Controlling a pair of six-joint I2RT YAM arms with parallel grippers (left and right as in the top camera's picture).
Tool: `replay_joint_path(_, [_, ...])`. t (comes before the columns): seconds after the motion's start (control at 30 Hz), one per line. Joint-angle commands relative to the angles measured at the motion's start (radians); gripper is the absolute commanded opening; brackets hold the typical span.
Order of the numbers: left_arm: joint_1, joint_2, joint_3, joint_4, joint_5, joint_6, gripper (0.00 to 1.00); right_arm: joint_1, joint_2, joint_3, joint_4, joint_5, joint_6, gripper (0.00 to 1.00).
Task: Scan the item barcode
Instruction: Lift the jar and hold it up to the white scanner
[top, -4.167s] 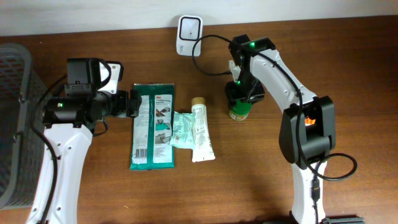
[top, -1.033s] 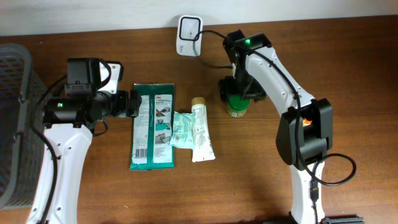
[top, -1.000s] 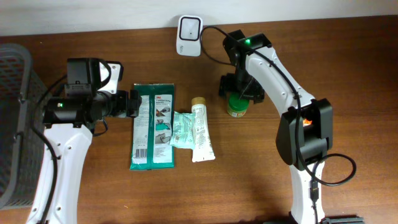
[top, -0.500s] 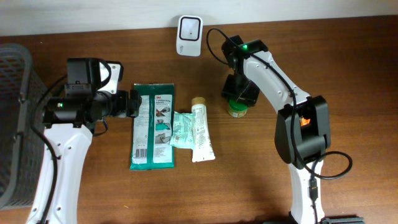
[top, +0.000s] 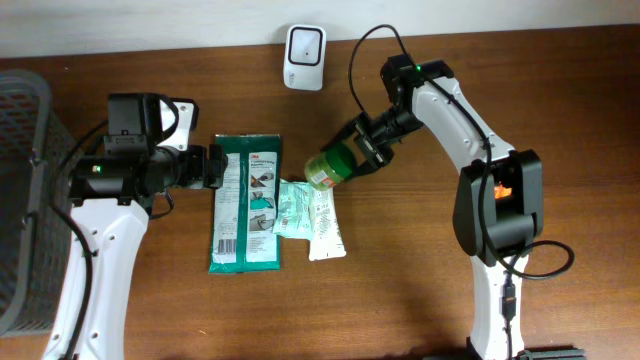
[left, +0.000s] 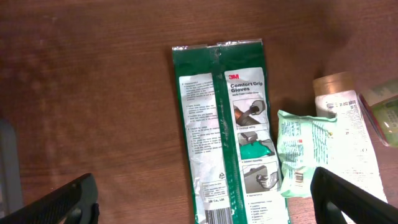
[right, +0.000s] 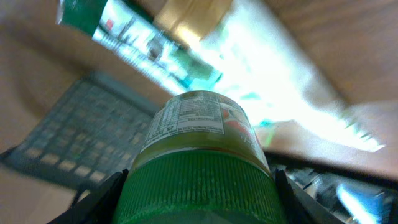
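Green-lidded jar (top: 328, 168), tilted right of the 3M pack (top: 246, 203), is clamped by the right gripper (top: 360, 151); left gripper (top: 212, 167) gapes wide.

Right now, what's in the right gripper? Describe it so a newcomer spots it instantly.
Over the middle of the wooden table, find the right gripper. It holds a tilted jar by its ribbed green lid, above the white tube: the only lifted item among flat packs.

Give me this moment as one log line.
right hand: grips tilted jar | left hand: open by packet | scanner: jar not there yet
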Motion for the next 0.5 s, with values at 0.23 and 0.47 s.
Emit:
replay_joint_path(0.23, [0.003, 0.000, 0.003, 0.002, 0.001, 0.020, 0.99, 0.005, 0.002, 0.001, 0.094, -0.283, 0.224, 0.54])
replay_joint_path(0.47, [0.003, 0.000, 0.003, 0.002, 0.001, 0.020, 0.99, 0.005, 0.002, 0.001, 0.095, -0.266, 0.219, 0.54])
